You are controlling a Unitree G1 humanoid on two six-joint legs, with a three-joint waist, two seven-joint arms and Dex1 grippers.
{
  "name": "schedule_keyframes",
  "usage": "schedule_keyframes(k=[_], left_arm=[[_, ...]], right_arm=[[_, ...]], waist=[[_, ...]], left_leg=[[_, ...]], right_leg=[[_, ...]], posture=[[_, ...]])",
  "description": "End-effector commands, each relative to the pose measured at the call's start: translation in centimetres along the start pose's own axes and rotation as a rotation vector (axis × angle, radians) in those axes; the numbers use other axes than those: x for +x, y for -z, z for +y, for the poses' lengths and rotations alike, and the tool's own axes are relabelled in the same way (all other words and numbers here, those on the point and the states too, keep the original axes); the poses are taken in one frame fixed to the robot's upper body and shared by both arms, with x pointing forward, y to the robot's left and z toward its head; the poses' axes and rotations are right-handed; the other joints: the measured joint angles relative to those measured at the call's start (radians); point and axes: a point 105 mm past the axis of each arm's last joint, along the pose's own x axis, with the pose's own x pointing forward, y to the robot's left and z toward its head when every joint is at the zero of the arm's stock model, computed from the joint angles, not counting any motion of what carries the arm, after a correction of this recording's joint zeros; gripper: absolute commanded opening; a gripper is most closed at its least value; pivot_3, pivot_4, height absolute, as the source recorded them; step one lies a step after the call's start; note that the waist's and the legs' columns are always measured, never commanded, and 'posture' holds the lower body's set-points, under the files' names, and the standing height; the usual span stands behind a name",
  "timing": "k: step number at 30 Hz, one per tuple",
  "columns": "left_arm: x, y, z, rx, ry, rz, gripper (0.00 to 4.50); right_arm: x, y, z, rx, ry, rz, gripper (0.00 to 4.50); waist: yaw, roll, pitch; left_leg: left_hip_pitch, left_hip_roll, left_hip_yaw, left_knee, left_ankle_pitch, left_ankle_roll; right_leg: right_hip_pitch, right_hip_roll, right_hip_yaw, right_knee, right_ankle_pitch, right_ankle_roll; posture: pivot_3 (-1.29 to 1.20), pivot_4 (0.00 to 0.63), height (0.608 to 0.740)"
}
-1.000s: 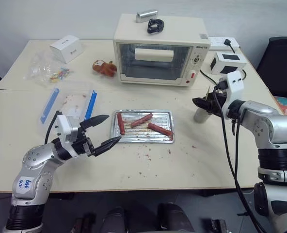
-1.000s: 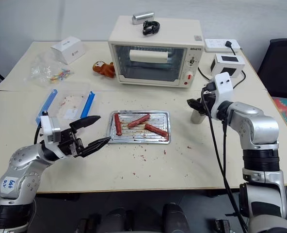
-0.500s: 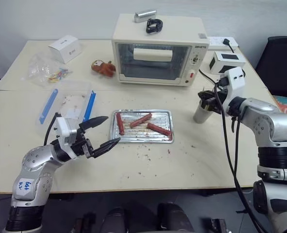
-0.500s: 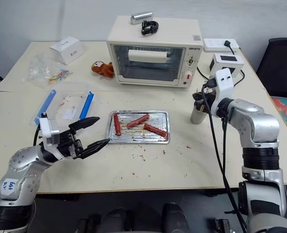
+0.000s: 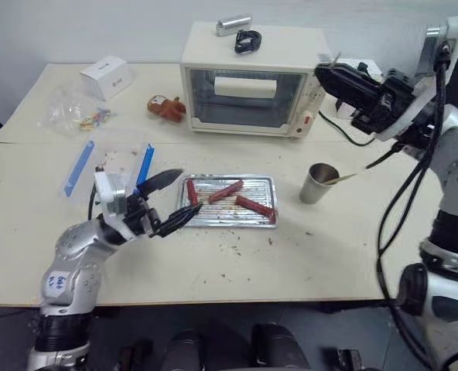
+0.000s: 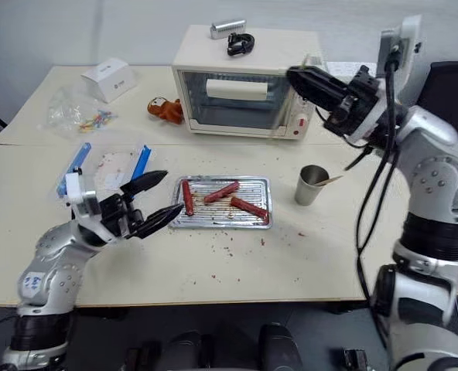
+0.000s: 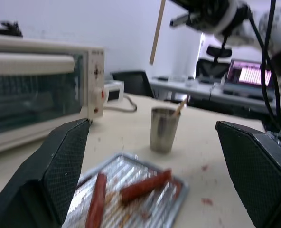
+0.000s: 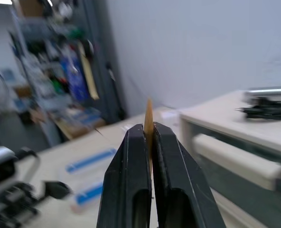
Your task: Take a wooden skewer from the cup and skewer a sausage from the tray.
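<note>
Right gripper (image 8: 149,135) clamped on wooden skewer (image 7: 156,32), raised high above cup (image 5: 318,182), near oven (image 5: 248,77); first step looks done. One more stick leans in cup. Three sausages lie unpierced in tray (image 5: 269,181); nearest candidate sausage (image 5: 192,196) at tray's left end. Left gripper (image 5: 172,198) spread wide, empty, just beside that end. Skewering left.

Pale room, cream table

A plain grey-white wall (image 5: 97,27) backs the table (image 5: 291,255); a black chair (image 5: 442,97) stands far right.
</note>
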Motion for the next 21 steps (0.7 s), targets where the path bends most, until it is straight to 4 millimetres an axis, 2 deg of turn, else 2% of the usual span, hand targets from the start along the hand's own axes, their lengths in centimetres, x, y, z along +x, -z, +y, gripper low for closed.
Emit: schedule_keyframes(k=[1,6,14,17,21], left_arm=[[2.7,-0.8,-0.6,-0.010,0.049,-0.097,4.50],[5.9,-1.2,-1.4,-0.010,0.116,-0.170,4.50],[7.7,-1.9,-1.6,-0.006,0.124,-0.230,4.50],[7.8,-2.0,-1.6,0.001,0.113,-0.243,3.92],[8.0,-2.1,-1.6,0.004,0.105,-0.256,2.75]], right_arm=[[0.5,0.3,1.3,0.150,-0.027,-0.142,0.02],[1.1,2.2,2.0,0.332,-0.025,-0.213,0.02],[1.1,4.0,3.0,0.450,-0.044,-0.197,0.02],[1.1,4.1,3.3,0.476,-0.051,-0.210,0.00],[1.2,4.2,3.6,0.494,-0.059,-0.212,0.00]], waist=[[0.000,0.000,0.000],[0.000,0.000,0.000],[-0.001,0.000,0.000],[-0.001,0.000,0.000],[0.000,0.000,0.000]], left_leg=[[0.000,0.000,0.000,0.000,0.000,0.000],[-0.001,-0.002,0.000,0.000,0.000,0.000],[-0.001,-0.003,0.000,0.000,0.001,0.001],[-0.001,-0.003,0.000,-0.001,0.001,0.001],[-0.001,-0.003,0.000,-0.001,0.001,0.001]], right_leg=[[0.000,0.001,0.000,0.000,0.000,0.000],[-0.001,0.003,-0.001,0.000,0.000,0.000],[-0.001,0.003,-0.001,-0.001,0.001,0.001],[-0.001,0.003,-0.001,-0.001,0.001,0.001],[-0.001,0.003,-0.001,-0.001,0.001,0.001]], posture=[[0.00,0.150,0.740],[0.00,0.150,0.740],[0.00,0.150,0.740],[0.00,0.150,0.740],[0.00,0.150,0.740]])
